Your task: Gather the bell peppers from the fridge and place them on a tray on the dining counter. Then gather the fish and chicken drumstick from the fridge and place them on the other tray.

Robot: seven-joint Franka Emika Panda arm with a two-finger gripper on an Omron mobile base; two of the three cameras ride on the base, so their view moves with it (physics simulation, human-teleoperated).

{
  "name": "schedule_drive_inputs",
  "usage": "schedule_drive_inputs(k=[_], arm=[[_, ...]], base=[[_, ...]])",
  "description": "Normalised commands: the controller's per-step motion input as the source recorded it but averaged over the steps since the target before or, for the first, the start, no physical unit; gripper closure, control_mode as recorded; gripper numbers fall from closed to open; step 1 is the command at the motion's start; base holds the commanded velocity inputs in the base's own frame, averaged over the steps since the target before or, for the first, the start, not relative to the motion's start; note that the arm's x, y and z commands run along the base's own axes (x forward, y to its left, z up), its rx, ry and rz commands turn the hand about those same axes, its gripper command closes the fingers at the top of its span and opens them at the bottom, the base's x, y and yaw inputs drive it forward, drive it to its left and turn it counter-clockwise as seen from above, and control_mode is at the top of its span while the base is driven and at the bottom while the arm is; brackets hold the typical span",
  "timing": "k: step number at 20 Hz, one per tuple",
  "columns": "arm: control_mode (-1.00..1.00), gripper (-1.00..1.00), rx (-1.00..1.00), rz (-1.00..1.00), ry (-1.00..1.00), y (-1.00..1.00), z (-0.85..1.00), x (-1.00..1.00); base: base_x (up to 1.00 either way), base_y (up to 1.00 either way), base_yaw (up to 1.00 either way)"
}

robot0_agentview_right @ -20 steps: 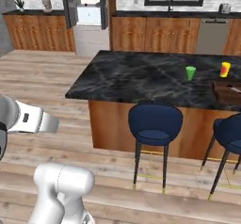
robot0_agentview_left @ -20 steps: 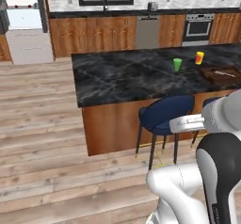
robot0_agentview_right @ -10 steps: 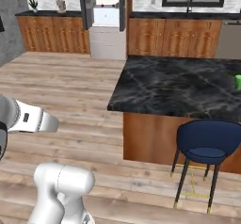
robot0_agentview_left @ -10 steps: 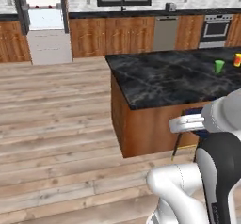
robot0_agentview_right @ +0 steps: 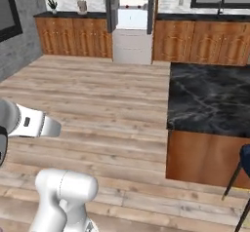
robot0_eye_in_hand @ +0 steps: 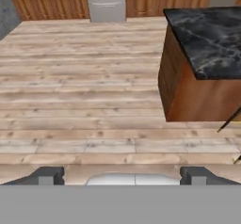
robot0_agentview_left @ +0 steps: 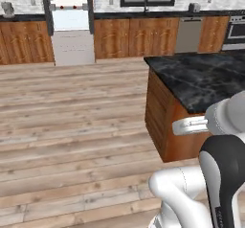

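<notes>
Wooden flooring (robot0_eye_in_hand: pixel 94 100) is stretching toward the fridge (robot0_eye_in_hand: pixel 107 2); gripper (robot0_eye_in_hand: pixel 121 175) is hanging spread wide, holding nothing, left of the dark counter (robot0_eye_in_hand: pixel 207 35).

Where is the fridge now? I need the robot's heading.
The fridge stands open at the far wall, upper left in the left base view, between wooden cabinets.

Legible text, labels, brands, numbers, signs: none. The fridge (robot0_agentview_left: pixel 72 23) front, the wooden cabinets (robot0_agentview_left: pixel 129 38), the oven (robot0_agentview_left: pixel 236 30) and the dark marble counter (robot0_agentview_left: pixel 206 78) carry no readable marking. A small dark patch sits on the white arm link (robot0_agentview_right: pixel 27 122) in the right base view, too small and blurred to read.
</notes>
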Motion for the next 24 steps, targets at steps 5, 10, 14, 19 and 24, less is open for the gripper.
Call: schedule_drive_inputs(k=[5,10,14,19,24], arm=[[1.0,-1.0,0.0,0.0,0.0,0.0,0.0,0.0],[1.0,-1.0,0.0,0.0,0.0,0.0,0.0,0.0],[1.0,-1.0,0.0,0.0,0.0,0.0,0.0,0.0],[1.0,-1.0,0.0,0.0,0.0,0.0,0.0,0.0],[1.0,-1.0,0.0,0.0,0.0,0.0,0.0,0.0]], base=[[0.8,0.76,0.03],[1.0,0.09,0.08],[1.0,-0.06,0.05],[1.0,0.13,0.0],[1.0,0.18,0.0]])
